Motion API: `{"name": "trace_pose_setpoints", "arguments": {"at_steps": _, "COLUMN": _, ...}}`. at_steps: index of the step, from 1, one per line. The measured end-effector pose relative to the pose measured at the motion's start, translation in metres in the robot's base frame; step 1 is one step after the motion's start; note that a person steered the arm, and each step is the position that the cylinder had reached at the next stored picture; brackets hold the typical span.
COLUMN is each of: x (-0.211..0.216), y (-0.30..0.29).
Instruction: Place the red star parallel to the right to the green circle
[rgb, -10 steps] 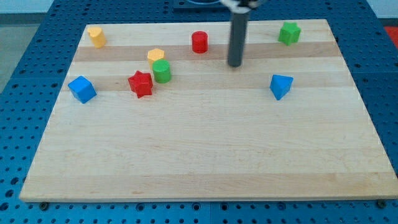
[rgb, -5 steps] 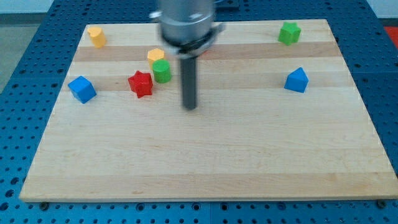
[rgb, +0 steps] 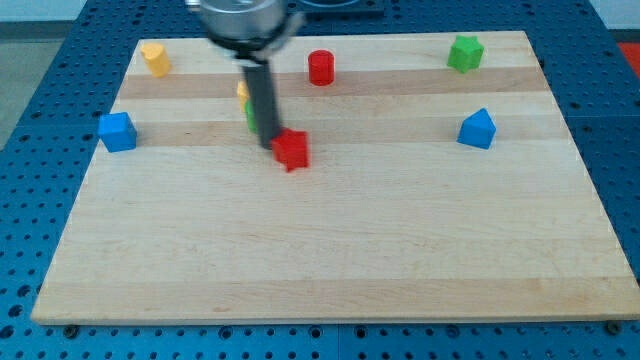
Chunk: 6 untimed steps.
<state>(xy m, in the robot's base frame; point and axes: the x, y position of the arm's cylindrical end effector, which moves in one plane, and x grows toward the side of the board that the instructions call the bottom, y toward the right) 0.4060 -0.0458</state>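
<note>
My tip rests against the left edge of the red star, which sits just right of and slightly below the green circle, itself mostly hidden behind the rod; there are no jaws on this arm. Bare worktop stretches right of the star toward the blue block and down to the bottom edge.

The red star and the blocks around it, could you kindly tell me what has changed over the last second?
The red star went from the green circle's left to its lower right, my tip at its left edge. The blue blocks also shifted. Red cylinder and green star stayed.
</note>
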Motion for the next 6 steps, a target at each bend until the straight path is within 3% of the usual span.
{"name": "trace_pose_setpoints", "arguments": {"at_steps": 2, "x": 0.061, "y": 0.093}}
{"name": "trace_pose_setpoints", "arguments": {"at_steps": 4, "x": 0.073, "y": 0.041}}
{"name": "trace_pose_setpoints", "arguments": {"at_steps": 5, "x": 0.094, "y": 0.064}}
{"name": "trace_pose_setpoints", "arguments": {"at_steps": 6, "x": 0.103, "y": 0.047}}
